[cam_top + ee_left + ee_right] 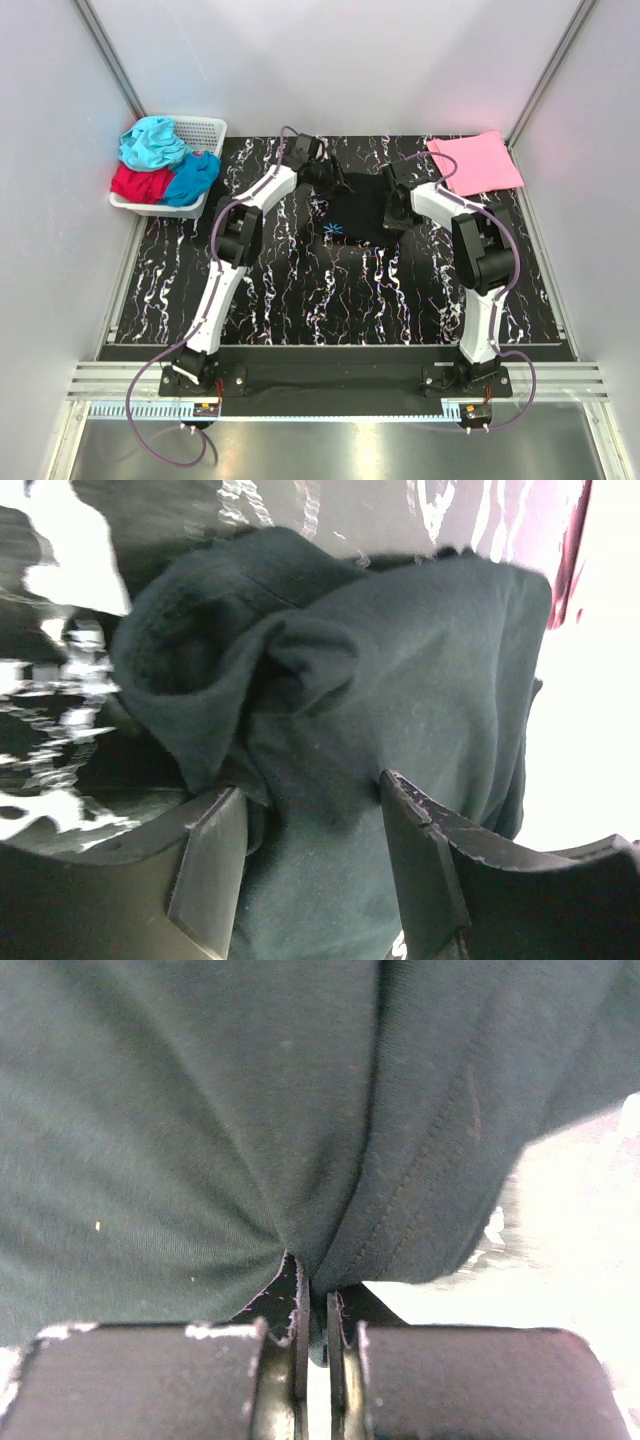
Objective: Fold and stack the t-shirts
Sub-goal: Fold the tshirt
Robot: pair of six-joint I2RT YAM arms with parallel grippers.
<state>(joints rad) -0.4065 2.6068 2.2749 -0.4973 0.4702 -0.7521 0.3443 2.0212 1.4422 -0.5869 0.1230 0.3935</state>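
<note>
A: Black t-shirt (pixel 358 210): where is it found?
B: It is laid at the far middle of the table (pixel 300 290), between the arms.
A: How is it gripped?
B: The right gripper (pixel 315 1295) is clamped on a fold; the left gripper (pixel 310 810) is held apart around bunched cloth.

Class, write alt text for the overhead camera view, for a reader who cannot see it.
The left arm and right arm meet at a bunched black t-shirt in the middle of a marbled table. A folded pink t-shirt lies far right; a white basket far left holds teal, red and blue shirts.
</note>
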